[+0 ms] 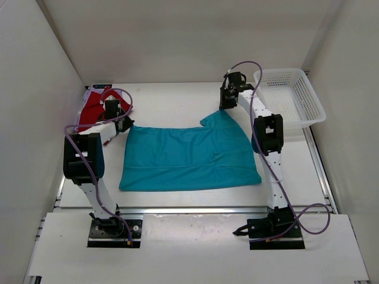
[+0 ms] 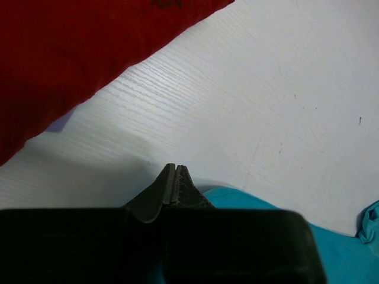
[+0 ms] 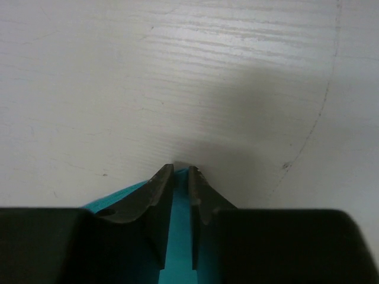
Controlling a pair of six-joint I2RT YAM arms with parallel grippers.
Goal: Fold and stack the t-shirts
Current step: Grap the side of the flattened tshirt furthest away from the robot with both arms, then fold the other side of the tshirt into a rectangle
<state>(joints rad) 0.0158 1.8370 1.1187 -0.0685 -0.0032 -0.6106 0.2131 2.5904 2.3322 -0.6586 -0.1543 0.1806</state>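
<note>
"What did the room look like?"
"Plain white walls (image 1: pixel 189 35) closed it in on the left, back and right."
"And the furniture?"
"One white table (image 1: pixel 172 100) with a faint wood grain, metal rails (image 1: pixel 195 209) along its edges and a white board (image 1: pixel 195 251) at the near side. The light was even, with soft shadows."

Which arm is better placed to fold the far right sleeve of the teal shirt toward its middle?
Right. The right tool is at that sleeve, with cloth of the teal shirt between its jaws. The left tool is shut at the far left corner, near the red shirt.
</note>
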